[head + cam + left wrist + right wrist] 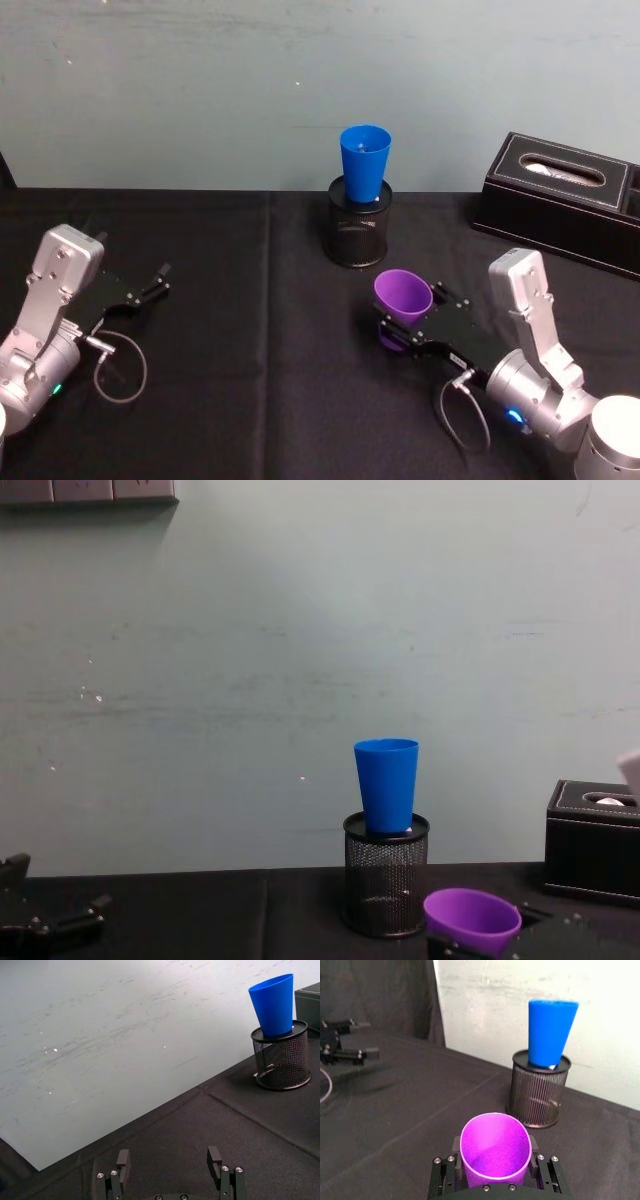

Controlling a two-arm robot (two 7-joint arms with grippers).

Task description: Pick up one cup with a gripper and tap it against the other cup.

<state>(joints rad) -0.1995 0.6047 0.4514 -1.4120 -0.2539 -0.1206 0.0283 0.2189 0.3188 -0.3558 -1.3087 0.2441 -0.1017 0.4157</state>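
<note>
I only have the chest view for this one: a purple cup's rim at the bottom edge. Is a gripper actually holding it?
Observer: Yes. In the right wrist view the right gripper has a finger on each side of the purple cup, shut on it.
Operator: Is it touching the blue cup yet?
Observer: No. The head view shows a clear gap; the blue cup stands on the mesh holder farther back.
Operator: And the left gripper?
Observer: The left gripper is open, holding nothing, at the table's left side.
</note>
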